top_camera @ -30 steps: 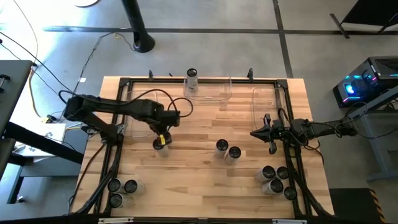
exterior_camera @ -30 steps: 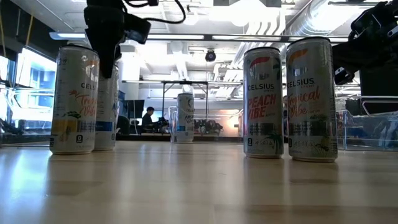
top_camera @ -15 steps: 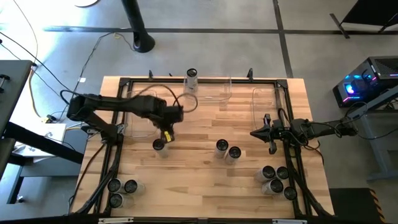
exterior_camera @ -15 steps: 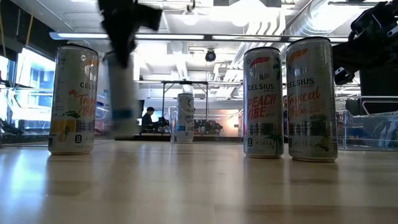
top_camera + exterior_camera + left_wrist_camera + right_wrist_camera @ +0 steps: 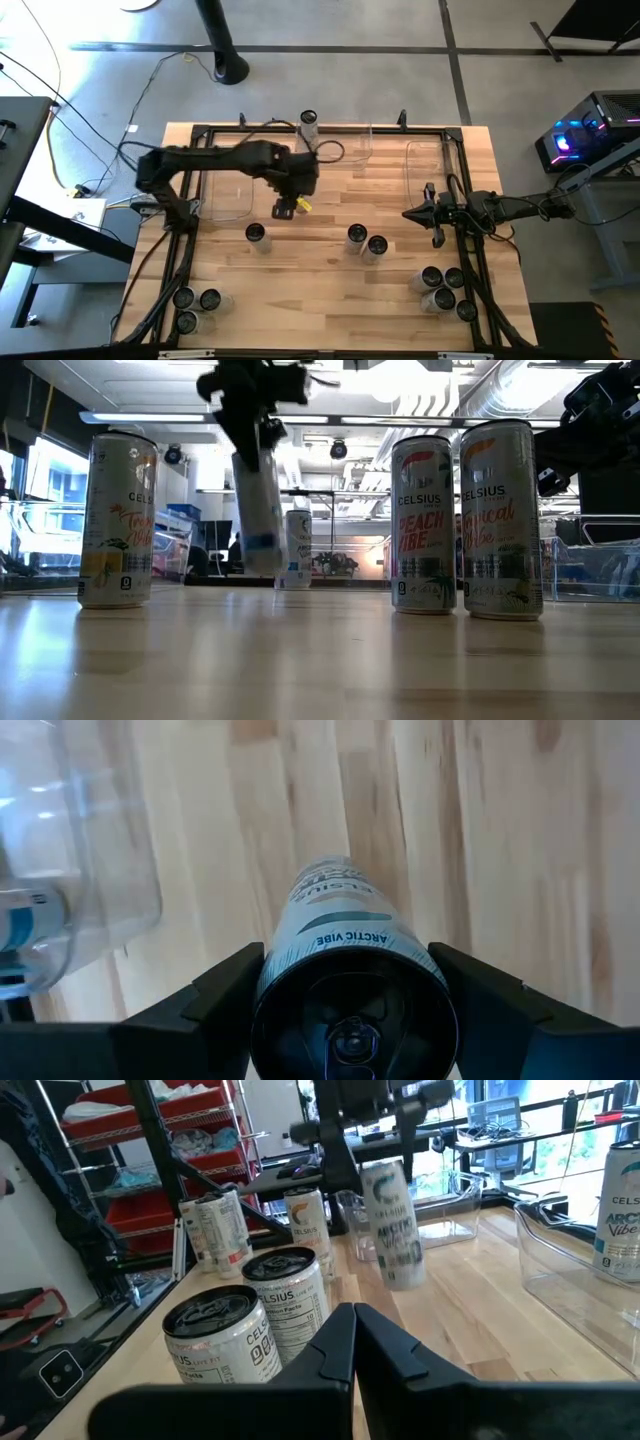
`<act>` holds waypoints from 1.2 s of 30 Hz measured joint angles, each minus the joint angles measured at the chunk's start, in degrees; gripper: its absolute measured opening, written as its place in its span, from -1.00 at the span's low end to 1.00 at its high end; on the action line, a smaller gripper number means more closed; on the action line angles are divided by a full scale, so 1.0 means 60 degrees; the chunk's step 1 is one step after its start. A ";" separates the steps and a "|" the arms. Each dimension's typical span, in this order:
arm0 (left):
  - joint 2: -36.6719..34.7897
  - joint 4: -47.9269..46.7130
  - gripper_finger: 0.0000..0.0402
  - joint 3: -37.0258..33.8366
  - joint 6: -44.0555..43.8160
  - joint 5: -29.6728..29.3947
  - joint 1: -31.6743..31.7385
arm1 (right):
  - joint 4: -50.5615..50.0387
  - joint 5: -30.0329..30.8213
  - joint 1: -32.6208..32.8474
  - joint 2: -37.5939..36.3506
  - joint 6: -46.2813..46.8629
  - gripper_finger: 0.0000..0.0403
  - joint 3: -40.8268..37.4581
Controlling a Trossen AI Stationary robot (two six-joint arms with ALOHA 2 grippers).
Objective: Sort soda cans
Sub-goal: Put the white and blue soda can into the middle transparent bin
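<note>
My left gripper (image 5: 288, 207) hangs over the middle of the table, shut on a silvery-white soda can (image 5: 258, 510), which also shows in the left wrist view (image 5: 340, 935) and the right wrist view (image 5: 392, 1230). One can (image 5: 256, 233) stands on its base just nearer than the gripper. Two cans (image 5: 365, 240) stand mid-table. Small clusters of cans stand at the near left (image 5: 195, 305) and the near right (image 5: 445, 290). Another can (image 5: 308, 122) stands at the far edge. My right gripper (image 5: 408, 214) waits shut at the right side, fingers level. My left gripper pinches the can's upper end, just under the dark top rim (image 5: 285, 960), between its two fingers (image 5: 215, 1005), one on each side of the can. The fingers come from above, pointing steeply down. The can hangs below them, slightly tilted, its base clear of the table.
Clear plastic bins stand at the left (image 5: 228, 195), along the far edge (image 5: 340, 148) and at the right (image 5: 428, 165). A black frame (image 5: 190, 135) runs around the tabletop. Bare wood lies between the held can and the far bin.
My left gripper has lifted the can off the table beside the standing can and carried it toward the table's right and far edges, rising and rolling its wrist as it went. The can beside it has stayed where it was.
</note>
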 joint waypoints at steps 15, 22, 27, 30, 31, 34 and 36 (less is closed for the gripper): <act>0.1054 0.0004 0.48 0.0312 0.0590 -0.0012 -0.0091 | 0.0003 -0.0040 0.0000 0.0000 0.0002 -1.00 0.0002; 0.1050 -0.0099 0.73 0.0464 0.0399 -0.0128 0.0003 | 0.0003 -0.0036 0.0000 0.0000 0.0004 -1.00 0.0003; 0.1044 -0.0248 0.75 0.0464 -0.0526 -0.1170 -0.0019 | 0.0003 -0.0036 0.0000 0.0000 0.0004 -1.00 0.0000; 0.1047 -0.0707 0.75 0.0464 -0.1321 -0.1617 -0.0105 | 0.0003 -0.0033 0.0000 0.0000 0.0003 -1.00 0.0000; 0.1047 -0.0766 0.75 0.0464 -0.1633 -0.1626 -0.0136 | 0.0003 -0.0033 0.0000 0.0000 0.0002 -1.00 0.0003; 0.1047 -0.0809 0.75 0.0464 -0.2658 -0.1628 -0.0204 | 0.0003 -0.0033 0.0000 0.0000 0.0001 -1.00 0.0001; 0.1047 -0.0874 0.75 0.0464 -0.3358 -0.1585 -0.0211 | 0.0003 -0.0033 0.0000 0.0000 0.0004 -1.00 0.0001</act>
